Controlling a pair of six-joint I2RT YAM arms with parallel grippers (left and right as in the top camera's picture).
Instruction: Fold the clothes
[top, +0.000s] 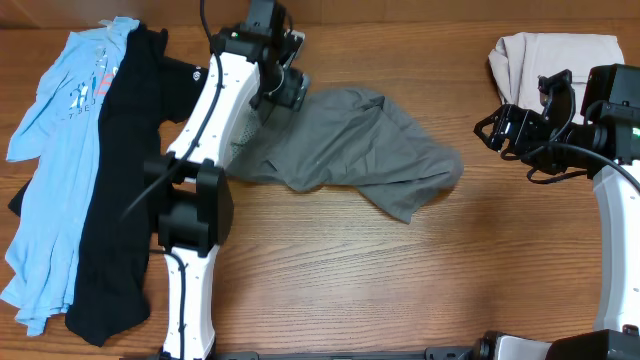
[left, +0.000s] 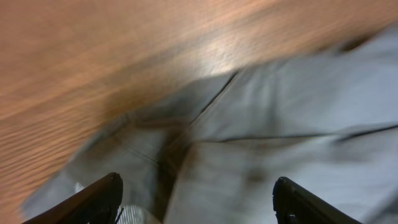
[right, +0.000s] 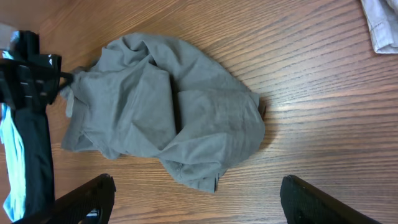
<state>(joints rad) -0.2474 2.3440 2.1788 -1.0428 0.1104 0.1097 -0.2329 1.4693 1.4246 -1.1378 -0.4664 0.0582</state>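
Crumpled grey-olive shorts (top: 350, 145) lie in a heap at the table's middle. My left gripper (top: 285, 90) hovers over their left end, close to the cloth. In the blurred left wrist view the shorts (left: 267, 124) fill most of the picture, and the left gripper (left: 196, 199) stands open with its fingers wide apart above the fabric. My right gripper (top: 500, 128) hangs to the right of the shorts, apart from them. From the right wrist, the right gripper (right: 196, 199) is open over bare wood, with the shorts (right: 168, 106) beyond it.
A light-blue shirt (top: 55, 150) and a black T-shirt (top: 125, 200) lie lengthwise along the table's left side, partly under the left arm (top: 200, 150). A folded beige cloth (top: 555, 60) sits at the back right, behind the right gripper.
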